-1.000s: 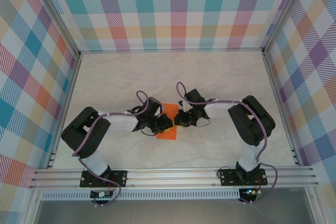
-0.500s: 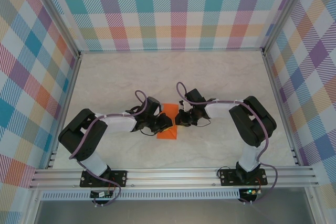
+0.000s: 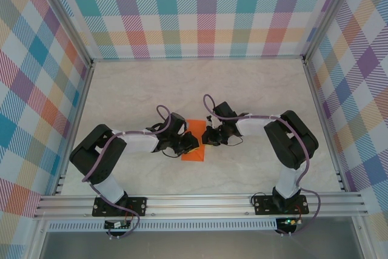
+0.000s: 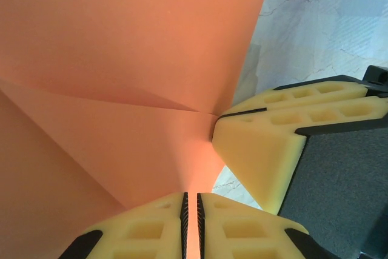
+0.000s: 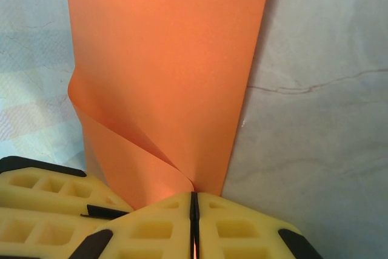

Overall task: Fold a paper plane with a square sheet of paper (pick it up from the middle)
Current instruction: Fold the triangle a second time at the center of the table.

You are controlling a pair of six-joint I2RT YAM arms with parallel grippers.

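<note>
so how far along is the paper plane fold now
Done: the orange sheet is gripped. In hand: right gripper, shut on it close to the slightly open left gripper, holds one part curled over another, seemingly an early fold. Left: no pointed dart shape yet, so most folds remain.

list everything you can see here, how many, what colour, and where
square sheet of paper: one, bright orange, mid-table, bent, pinched by the right gripper
table: one, pale marble pattern, under everything
walls: three, multicolour plaid, left, back and right of the table
frame rail: one, silver metal, near edge, carrying both arm bases
left arm: one, black and white, reaching in from the left
right arm: one, black and white, reaching in from the right
left gripper: one, yellow pads, slightly open at the paper
right gripper: one, yellow pads, shut on the paper
</note>
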